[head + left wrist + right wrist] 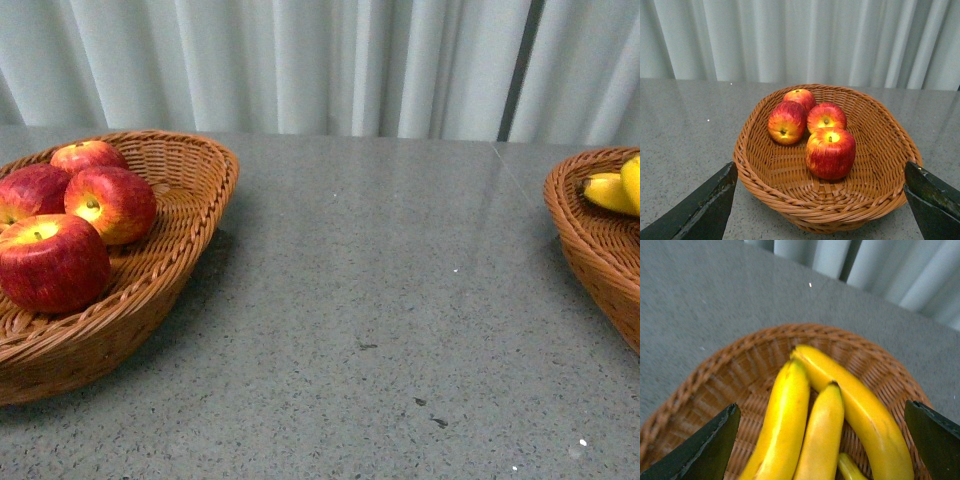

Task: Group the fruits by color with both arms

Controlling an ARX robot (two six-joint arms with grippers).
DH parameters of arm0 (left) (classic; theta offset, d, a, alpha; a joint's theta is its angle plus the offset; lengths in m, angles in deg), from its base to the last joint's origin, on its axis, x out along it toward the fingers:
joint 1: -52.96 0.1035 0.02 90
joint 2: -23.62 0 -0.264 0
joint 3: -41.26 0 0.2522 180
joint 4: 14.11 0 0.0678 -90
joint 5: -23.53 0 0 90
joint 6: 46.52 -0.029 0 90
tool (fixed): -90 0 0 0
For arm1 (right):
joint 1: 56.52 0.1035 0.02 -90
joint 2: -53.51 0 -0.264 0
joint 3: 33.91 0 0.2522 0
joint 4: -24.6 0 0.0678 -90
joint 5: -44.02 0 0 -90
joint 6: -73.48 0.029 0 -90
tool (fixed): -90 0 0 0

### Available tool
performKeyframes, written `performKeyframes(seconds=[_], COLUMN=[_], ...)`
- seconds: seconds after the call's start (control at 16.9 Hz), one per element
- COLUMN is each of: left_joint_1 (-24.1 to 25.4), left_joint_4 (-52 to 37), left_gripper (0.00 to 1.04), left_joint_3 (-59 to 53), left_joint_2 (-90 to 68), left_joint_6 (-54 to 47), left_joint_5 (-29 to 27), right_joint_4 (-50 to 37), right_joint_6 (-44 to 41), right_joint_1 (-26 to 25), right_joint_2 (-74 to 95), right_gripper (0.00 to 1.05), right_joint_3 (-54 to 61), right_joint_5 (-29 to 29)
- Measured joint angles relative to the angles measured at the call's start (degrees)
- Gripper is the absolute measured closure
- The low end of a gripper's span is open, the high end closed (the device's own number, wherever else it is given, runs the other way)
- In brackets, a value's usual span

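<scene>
Your left hand (pixel 820 200) spread wide and empty, four apples (pixel 830 152) just ahead of it in their wicker basket (pixel 880 150), your right hand (pixel 822 440) equally wide, bananas (pixel 785 425) lying between its fingers in the other basket (pixel 730 370), grey table (pixel 380 260) around.

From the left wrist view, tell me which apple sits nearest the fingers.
The front apple, standing upright with its yellow top showing. It sits alone toward the near rim of the basket, while the other three cluster behind it toward the far side.
</scene>
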Motion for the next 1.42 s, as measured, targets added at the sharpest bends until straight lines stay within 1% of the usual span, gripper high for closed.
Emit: performKeyframes(seconds=[0.06, 0.24, 0.41, 0.47, 0.53, 0.59, 0.65, 0.71, 0.77, 0.83, 0.95, 1.01, 1.06, 1.18, 1.42], left_joint_1=[0.0, 0.0, 0.0, 0.0, 0.0, 0.0, 0.0, 0.0, 0.0, 0.0, 0.0, 0.0, 0.0, 0.0, 0.0], left_joint_4=[0.0, 0.0, 0.0, 0.0, 0.0, 0.0, 0.0, 0.0, 0.0, 0.0, 0.0, 0.0, 0.0, 0.0, 0.0], left_gripper=[0.07, 0.07, 0.07, 0.07, 0.07, 0.07, 0.07, 0.07, 0.07, 0.07, 0.07, 0.07, 0.07, 0.07, 0.07], left_joint_3=[0.0, 0.0, 0.0, 0.0, 0.0, 0.0, 0.0, 0.0, 0.0, 0.0, 0.0, 0.0, 0.0, 0.0, 0.0], left_joint_2=[0.0, 0.0, 0.0, 0.0, 0.0, 0.0, 0.0, 0.0, 0.0, 0.0, 0.0, 0.0, 0.0, 0.0, 0.0], left_joint_6=[0.0, 0.0, 0.0, 0.0, 0.0, 0.0, 0.0, 0.0, 0.0, 0.0, 0.0, 0.0, 0.0, 0.0, 0.0], left_joint_5=[0.0, 0.0, 0.0, 0.0, 0.0, 0.0, 0.0, 0.0, 0.0, 0.0, 0.0, 0.0, 0.0, 0.0, 0.0], right_joint_4=[-0.5, -1.7, -1.5, -8.6, -14.7, -15.5, -13.1, -10.0, -5.8, -4.5, -4.4, -4.9, -5.9, -5.6, -5.7], right_joint_6=[2.3, 9.1, 13.6, 16.6, 20.1, 23.1, 24.4, 25.2, 25.8, 25.9, 25.9, 26.0, 26.0, 26.1, 26.2], right_joint_1=[0.7, 1.8, 2.1, 3.6, 6.2, 8.0, 8.2, 8.6, 9.2, 9.3, 9.8, 12.6, 16.1, 15.9, 16.0], right_joint_2=[-2.9, -12.0, -20.2, -22.8, -27.8, -34.4, -39.8, -45.1, -52.8, -55.8, -59.5, -62.8, -64.6, -66.6, -71.0], right_gripper=[0.07, 0.07, 0.07, 0.12, 0.23, 0.36, 0.47, 0.58, 0.72, 0.78, 0.85, 0.94, 1.03, 1.03, 1.03], right_joint_3=[0.0, 1.9, 5.4, 8.7, 14.0, 20.0, 24.2, 27.9, 32.4, 34.0, 36.1, 37.6, 38.9, 43.1, 46.6], right_joint_5=[-2.2, -7.7, -10.6, -4.8, 5.6, 14.2, 19.1, 21.5, 21.9, 21.9, 22.3, 26.2, 27.7, 28.6, 28.6])
